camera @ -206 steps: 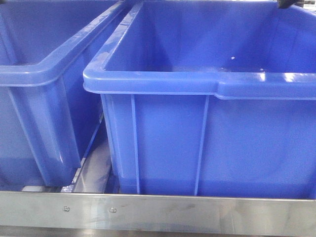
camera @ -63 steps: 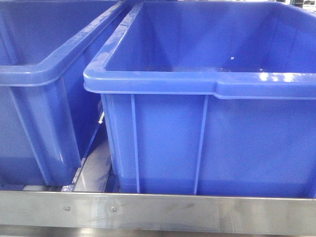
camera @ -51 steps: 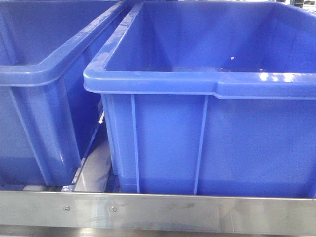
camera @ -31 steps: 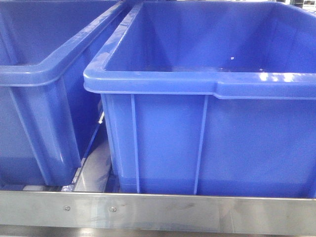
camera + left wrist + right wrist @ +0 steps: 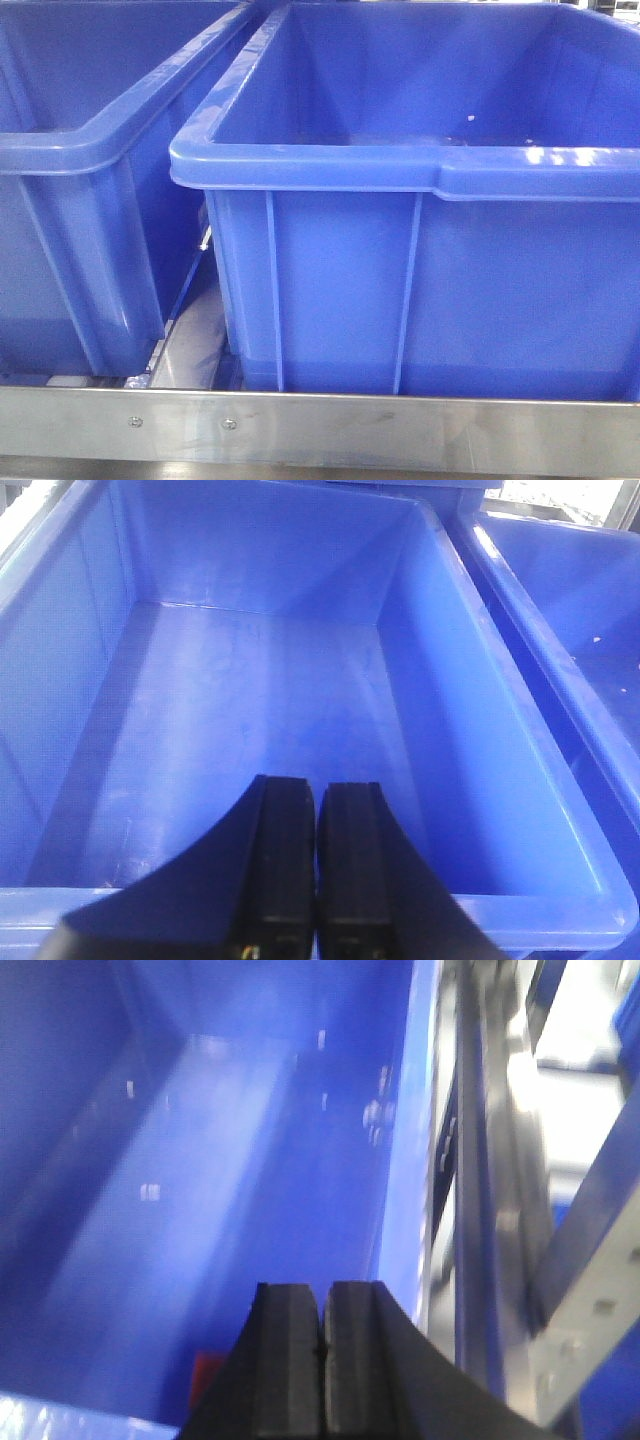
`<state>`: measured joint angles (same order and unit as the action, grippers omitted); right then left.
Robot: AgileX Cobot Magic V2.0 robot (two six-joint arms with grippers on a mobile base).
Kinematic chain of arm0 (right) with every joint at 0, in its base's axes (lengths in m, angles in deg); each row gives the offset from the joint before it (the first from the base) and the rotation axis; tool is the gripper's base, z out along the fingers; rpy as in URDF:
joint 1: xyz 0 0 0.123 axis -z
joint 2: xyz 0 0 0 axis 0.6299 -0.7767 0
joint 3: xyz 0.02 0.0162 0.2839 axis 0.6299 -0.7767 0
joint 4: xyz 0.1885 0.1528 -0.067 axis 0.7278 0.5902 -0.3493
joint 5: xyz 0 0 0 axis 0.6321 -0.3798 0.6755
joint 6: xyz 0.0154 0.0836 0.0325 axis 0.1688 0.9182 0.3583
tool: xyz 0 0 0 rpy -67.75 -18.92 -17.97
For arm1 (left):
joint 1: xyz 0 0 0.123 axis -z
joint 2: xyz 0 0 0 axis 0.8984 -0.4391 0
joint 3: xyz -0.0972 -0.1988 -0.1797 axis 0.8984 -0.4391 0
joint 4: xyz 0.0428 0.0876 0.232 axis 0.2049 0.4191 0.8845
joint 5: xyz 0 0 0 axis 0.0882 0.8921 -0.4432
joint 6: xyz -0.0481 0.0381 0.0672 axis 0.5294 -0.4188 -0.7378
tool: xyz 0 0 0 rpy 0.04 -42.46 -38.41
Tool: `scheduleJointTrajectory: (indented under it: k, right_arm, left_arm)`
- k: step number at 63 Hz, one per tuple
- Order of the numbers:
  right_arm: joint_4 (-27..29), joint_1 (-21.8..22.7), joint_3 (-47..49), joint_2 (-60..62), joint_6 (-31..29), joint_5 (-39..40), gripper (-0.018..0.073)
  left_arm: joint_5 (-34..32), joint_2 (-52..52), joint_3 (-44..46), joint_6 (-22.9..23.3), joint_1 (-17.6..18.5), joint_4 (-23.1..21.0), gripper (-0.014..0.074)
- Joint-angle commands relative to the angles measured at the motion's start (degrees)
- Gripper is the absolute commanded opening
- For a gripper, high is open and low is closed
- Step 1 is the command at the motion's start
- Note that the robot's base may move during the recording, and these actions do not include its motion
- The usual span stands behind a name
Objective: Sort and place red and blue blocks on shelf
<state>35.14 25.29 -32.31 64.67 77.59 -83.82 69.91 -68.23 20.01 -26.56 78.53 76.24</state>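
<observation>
Left tool [image 5: 316, 880]: we see it closed, empty, above the left bin [image 5: 300, 730].
Right tool [image 5: 322, 1360]: closed, empty.
Red block [image 5: 207, 1370]: in the right bin [image 5: 200, 1160].
Blue block: unseen.
Progress: we judge the blue block unresolved.

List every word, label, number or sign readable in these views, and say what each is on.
None can be read. The blue bins, the steel rail with its two screws and both closed grippers carry no visible text; the right wrist view is blurred.
</observation>
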Motion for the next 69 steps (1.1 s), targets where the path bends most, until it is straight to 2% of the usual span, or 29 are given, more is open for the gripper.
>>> scheduleJointTrajectory:
  k: [1, 19, 36, 69]
  right_arm:
    - [-1.62, 0.94, -1.46, 3.32, -0.40, 8.50, 0.0069]
    - [-1.57, 6.49, -17.48, 16.47, -0.40, 16.13, 0.0069]
    - [-1.51, 8.05, -30.28, 24.42, -0.35, 23.04, 0.0069]
    - [-1.59, 8.05, -30.11, 24.40, -0.35, 22.19, 0.0069]
  left_arm:
    - [-4.45, -0.25, 1.60, 0.44, -0.20, -0.10, 0.0135]
    - [-4.45, -0.25, 1.60, 0.44, -0.20, -0.10, 0.0135]
    - [-4.45, -0.25, 1.60, 0.44, -0.20, -0.10, 0.0135]
    - [-4.44, -0.25, 1.60, 0.44, -0.20, -0.10, 0.0135]
